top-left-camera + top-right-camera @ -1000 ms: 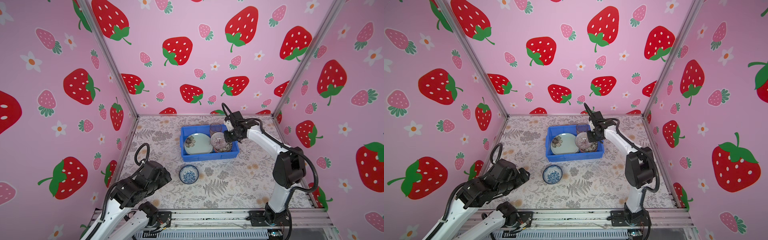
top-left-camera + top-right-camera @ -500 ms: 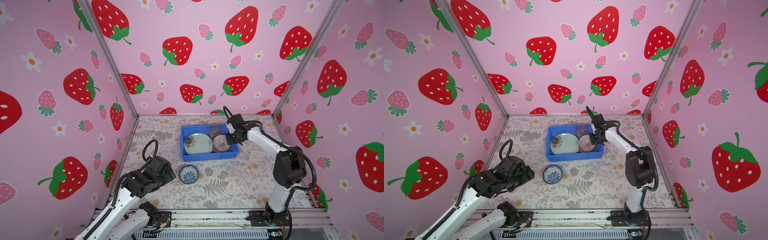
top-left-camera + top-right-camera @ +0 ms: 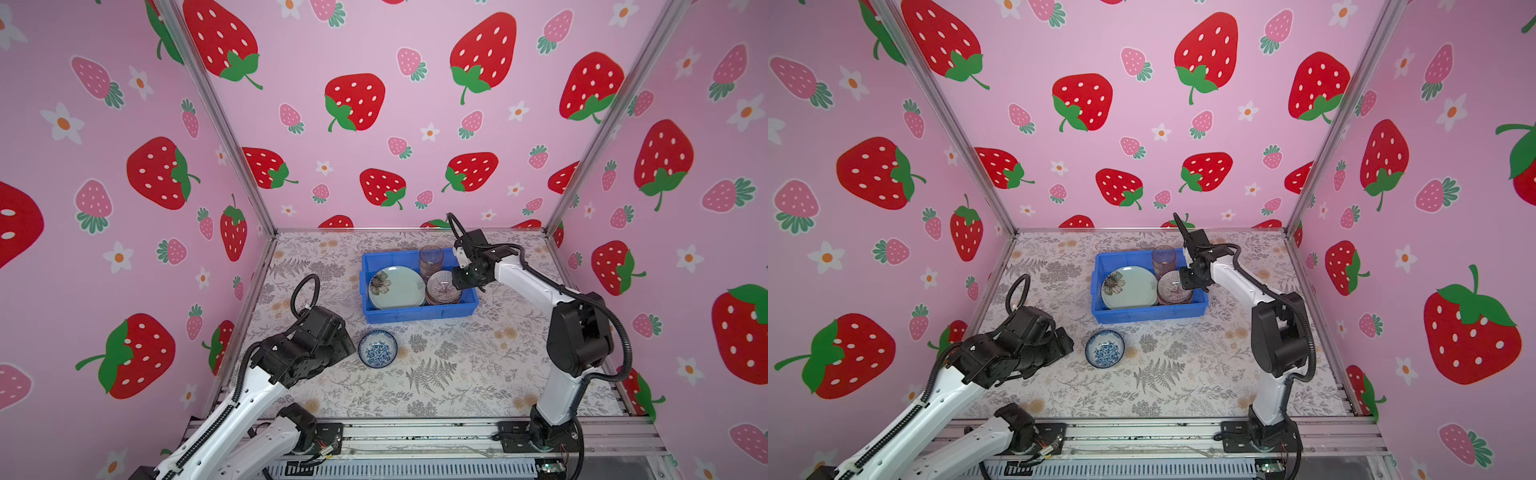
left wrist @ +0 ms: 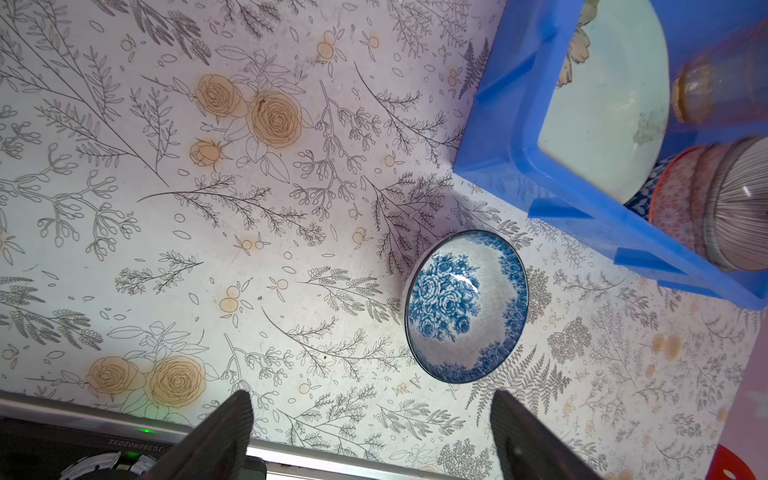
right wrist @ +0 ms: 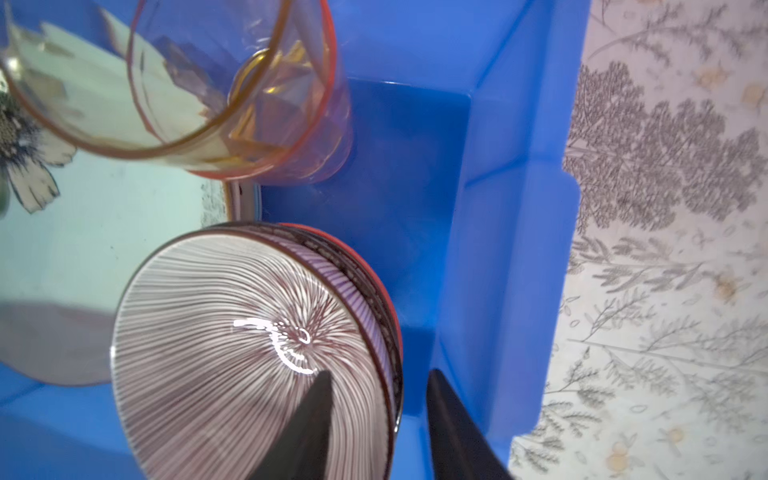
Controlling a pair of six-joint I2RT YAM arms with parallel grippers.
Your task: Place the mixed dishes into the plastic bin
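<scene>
Opened from shut, right pincer is parted astride purple-striped round bowl, set mouth-up in blue rectangular plastic bin; left pincer held wide.

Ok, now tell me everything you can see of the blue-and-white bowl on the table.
The blue-and-white bowl is small, round and glossy, ceramic by the look. Its inside is white, with a cluster of blue roses at the bottom and a blue floral band under the rim. It stands upright, mouth up and empty, on the floral table cover, outside the blue plastic bin, just in front of its front wall and apart from it. The open left gripper is close by, not touching; only the cover touches it.
</scene>
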